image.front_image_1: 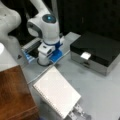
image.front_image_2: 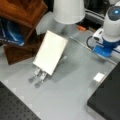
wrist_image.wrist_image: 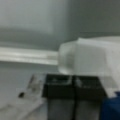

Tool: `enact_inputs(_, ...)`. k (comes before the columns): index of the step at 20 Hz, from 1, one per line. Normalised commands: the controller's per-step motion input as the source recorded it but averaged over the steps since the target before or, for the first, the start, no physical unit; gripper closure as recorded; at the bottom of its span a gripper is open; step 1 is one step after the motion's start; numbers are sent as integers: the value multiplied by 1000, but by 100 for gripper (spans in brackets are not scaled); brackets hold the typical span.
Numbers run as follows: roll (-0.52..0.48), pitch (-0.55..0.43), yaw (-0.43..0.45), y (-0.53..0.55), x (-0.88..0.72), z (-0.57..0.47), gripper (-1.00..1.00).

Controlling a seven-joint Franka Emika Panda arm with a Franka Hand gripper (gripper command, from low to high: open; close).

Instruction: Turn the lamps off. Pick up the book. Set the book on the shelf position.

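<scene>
Currently the gripper (wrist_image.wrist_image: 74, 86) is down low at the table (image.front_image_1: 100, 85) beside the arm's base; in the wrist view its two dark fingers (wrist_image.wrist_image: 58, 86) sit pressed together, no gap, nothing between them. A pale translucent block (wrist_image.wrist_image: 85, 57) sits right in front of the fingertips there; cannot tell what it is.

In a front view the gripper end (image.front_image_1: 45, 58) touches or nearly touches the table, next to a blue part (image.front_image_1: 56, 55).

Book (image.front_image_1: 57, 92) is not held. It leans tilted on a metal stand (image.front_image_1: 77, 112), binding holes along its lower long edge, below the gripper in that front view and well apart from it. In a front view the book (image.front_image_2: 50, 52) sits left of the arm (image.front_image_2: 111, 27), stand feet (image.front_image_2: 37, 77) sticking out under it.

Shelf position (image.front_image_1: 15, 95): reddish-brown wooden block, just left of the book, top bare. In a front view the block (image.front_image_2: 23, 11) is at the book's upper left.

White lamp shade (image.front_image_2: 68, 10) stands above the book. Black-topped box (image.front_image_1: 96, 50) with silver sides sits to the book's upper right.
</scene>
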Motion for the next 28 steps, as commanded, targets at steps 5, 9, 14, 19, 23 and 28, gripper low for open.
enact_inputs(5,-4,-287,42,-247,-623,-56,100)
enact_inputs(9,-16,-243,41,-231,-492,72,100)
enact_inputs(14,7,-224,35,-216,-375,45,100)
enact_inputs(19,25,-179,12,-196,-280,60,100)
enact_inputs(23,30,-117,2,-169,-205,153,100)
enact_inputs(28,27,-88,5,-128,-140,192,100)
